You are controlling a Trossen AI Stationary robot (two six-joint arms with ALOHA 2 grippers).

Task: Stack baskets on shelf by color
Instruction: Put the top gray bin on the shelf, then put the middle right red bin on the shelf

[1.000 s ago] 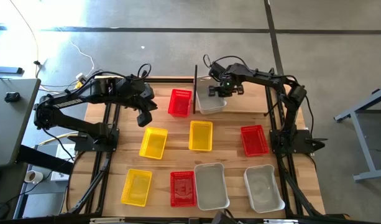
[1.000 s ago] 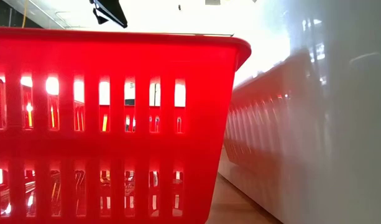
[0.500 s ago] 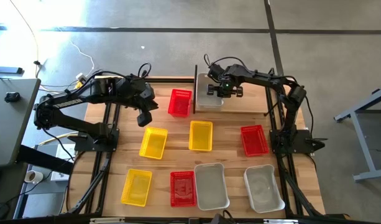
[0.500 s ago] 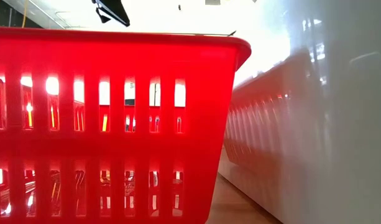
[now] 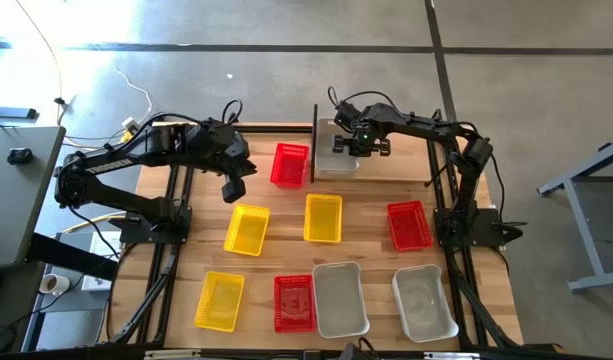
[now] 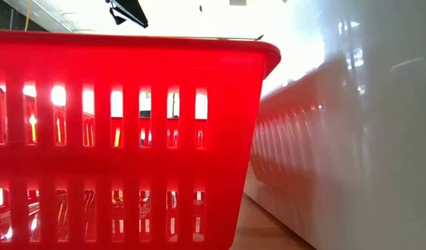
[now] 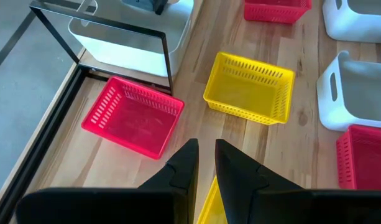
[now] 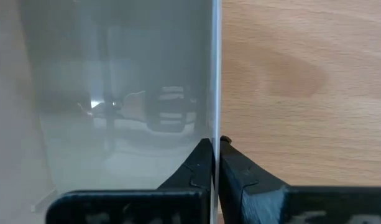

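Note:
My right gripper (image 5: pixel 354 141) is at the table's far edge, shut on a whitish-clear basket (image 5: pixel 336 160). That basket stands inside the thin black shelf (image 7: pixel 167 59), whose rod (image 5: pixel 314 145) shows beside it. A red basket (image 5: pixel 290 165) sits just left of the rod. My left gripper (image 5: pixel 234 186) hovers over bare wood between that red basket and a yellow basket (image 5: pixel 247 229), with a narrow gap between its fingers (image 7: pixel 206 158), touching nothing. Two more yellow, two red and two clear baskets rest on their bottoms on the table. My right gripper holds the clear basket by the top edge of its right-hand wall (image 8: pixel 215 118), one finger inside the basket and one outside. The fingers come from above, pointing down. The basket stays upright; whether its bottom rests on anything I cannot tell.
Yellow (image 5: pixel 323 218) and red (image 5: pixel 409 224) baskets sit mid-table. Along the near edge are yellow (image 5: pixel 219 300), red (image 5: pixel 294 302) and two clear baskets (image 5: pixel 340 298) (image 5: pixel 424 302). The low view is filled by the near red basket (image 6: pixel 129 139) and a clear one (image 6: pixel 351 139). Black arm frames flank the table.
My right gripper has barely moved, still shut on the clear basket. The basket has barely moved either, in the shelf beside the black rod. It has been still for the last half second.

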